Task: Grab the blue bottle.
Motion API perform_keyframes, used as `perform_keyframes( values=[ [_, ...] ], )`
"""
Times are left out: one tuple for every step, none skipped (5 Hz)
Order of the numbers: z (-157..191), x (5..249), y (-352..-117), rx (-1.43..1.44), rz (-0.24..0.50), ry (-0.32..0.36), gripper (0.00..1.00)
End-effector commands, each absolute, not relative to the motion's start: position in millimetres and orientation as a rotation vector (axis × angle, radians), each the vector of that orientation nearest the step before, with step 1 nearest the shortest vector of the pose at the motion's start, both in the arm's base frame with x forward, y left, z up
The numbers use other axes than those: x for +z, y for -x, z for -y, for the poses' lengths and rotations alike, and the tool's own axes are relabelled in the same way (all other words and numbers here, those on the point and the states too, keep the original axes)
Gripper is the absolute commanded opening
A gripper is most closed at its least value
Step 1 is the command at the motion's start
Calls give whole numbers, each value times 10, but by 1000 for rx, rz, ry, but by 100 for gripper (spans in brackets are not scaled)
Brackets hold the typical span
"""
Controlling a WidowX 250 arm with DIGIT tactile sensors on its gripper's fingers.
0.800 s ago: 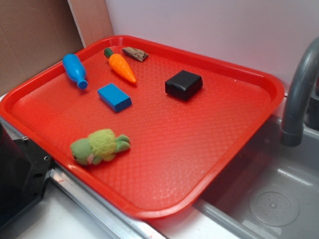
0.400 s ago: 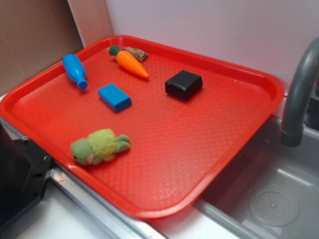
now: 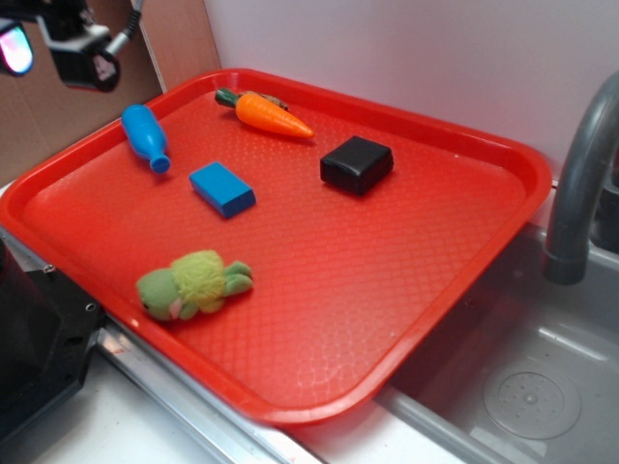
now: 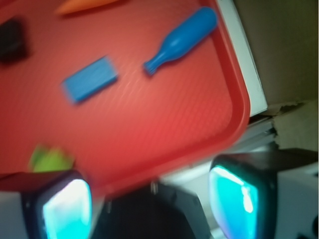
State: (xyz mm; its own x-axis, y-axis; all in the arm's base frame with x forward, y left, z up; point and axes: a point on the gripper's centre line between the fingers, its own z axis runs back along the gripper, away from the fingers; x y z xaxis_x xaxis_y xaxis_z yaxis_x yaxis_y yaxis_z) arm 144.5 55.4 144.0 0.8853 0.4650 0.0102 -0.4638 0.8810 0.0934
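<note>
The blue bottle [image 3: 145, 137] lies on its side at the far-left of the red tray [image 3: 416, 329], cap toward the tray's middle. The wrist view is blurred; there the bottle [image 4: 182, 40] is at the top, neck pointing lower left. My gripper [image 3: 48, 58] hangs high at the top-left corner, above and left of the bottle and outside the tray's rim. It is open [image 4: 154, 204]: the cyan pads [image 4: 67, 211] stand wide apart with nothing between them.
On the tray also lie an orange carrot [image 3: 271, 114], a flat blue block [image 3: 222, 188], a black block [image 3: 357, 163] and a green plush toy [image 3: 193, 283]. A grey faucet [image 3: 580, 184] and sink [image 3: 522, 387] are at the right. A black box [image 3: 29, 358] sits at lower left.
My gripper has come into view at the top left. The carrot has slid and turned to the right along the tray's back. The bottle has not moved.
</note>
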Motion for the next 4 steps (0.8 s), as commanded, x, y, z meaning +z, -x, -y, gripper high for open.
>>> perform_keyframes(
  values=[
    [-1340,856,-1715,848,297,-98,100],
    [-1495,682,-1956,861,260,-137,100],
    [-1499,522,-2202,846,219,-162,100],
    [-1464,400,-2408,820,163,-183,100]
  ],
)
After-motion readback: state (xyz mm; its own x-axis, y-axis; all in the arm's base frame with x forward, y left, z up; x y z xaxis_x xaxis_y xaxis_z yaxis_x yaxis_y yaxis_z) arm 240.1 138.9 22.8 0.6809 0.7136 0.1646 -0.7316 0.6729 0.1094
